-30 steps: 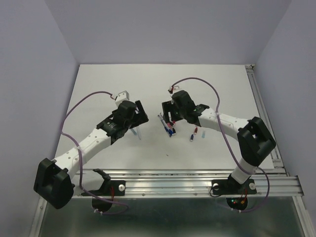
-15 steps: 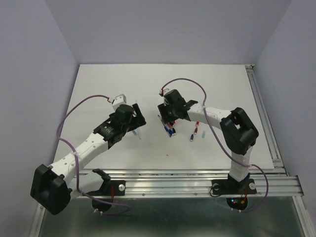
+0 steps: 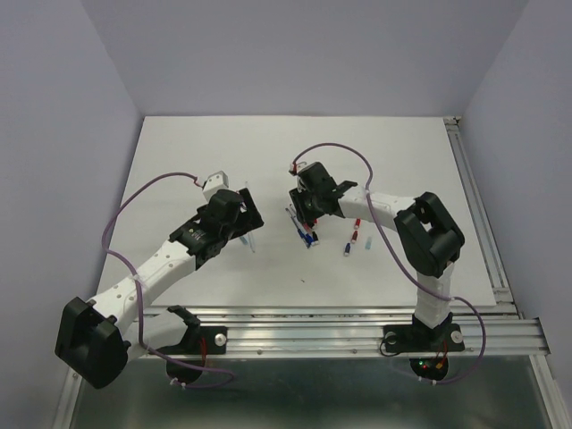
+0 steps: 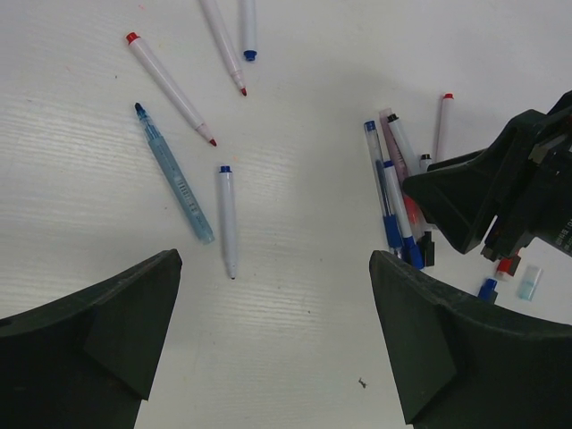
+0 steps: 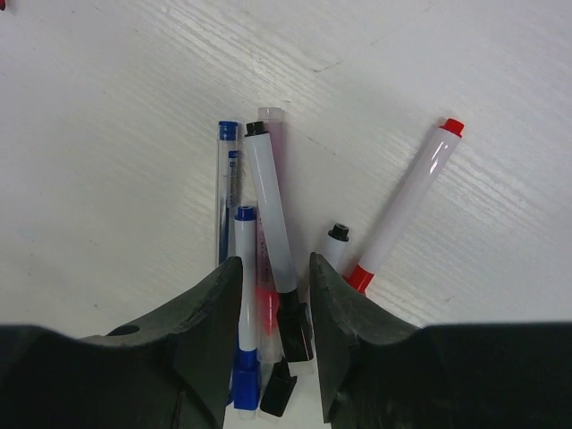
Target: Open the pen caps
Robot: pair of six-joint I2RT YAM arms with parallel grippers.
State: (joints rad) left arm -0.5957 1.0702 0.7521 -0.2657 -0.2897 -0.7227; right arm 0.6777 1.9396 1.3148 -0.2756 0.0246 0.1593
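A pile of pens (image 5: 268, 223) lies at mid-table, with white and clear barrels and blue, black and red caps; it also shows in the top view (image 3: 306, 232). My right gripper (image 5: 275, 331) hovers low over the pile with its jaws narrowed but apart. They straddle a white pen with a black cap (image 5: 290, 317) and a red pen. My left gripper (image 4: 275, 340) is wide open and empty above bare table, left of the pile (image 4: 398, 206). Several uncapped pens (image 4: 227, 219) lie ahead of it. Loose caps (image 4: 507, 265) in red, blue and clear lie to the right of the pile.
A light blue pen (image 4: 174, 172) and red-tipped pens (image 4: 170, 89) lie scattered ahead of the left gripper. The right gripper's black body (image 4: 500, 197) shows at the right of the left wrist view. A metal rail (image 3: 357, 326) runs along the table's near edge.
The right gripper moved down onto the pen pile, its elbow folding in. The left arm drew back slightly. Both have been almost still in the last half second.
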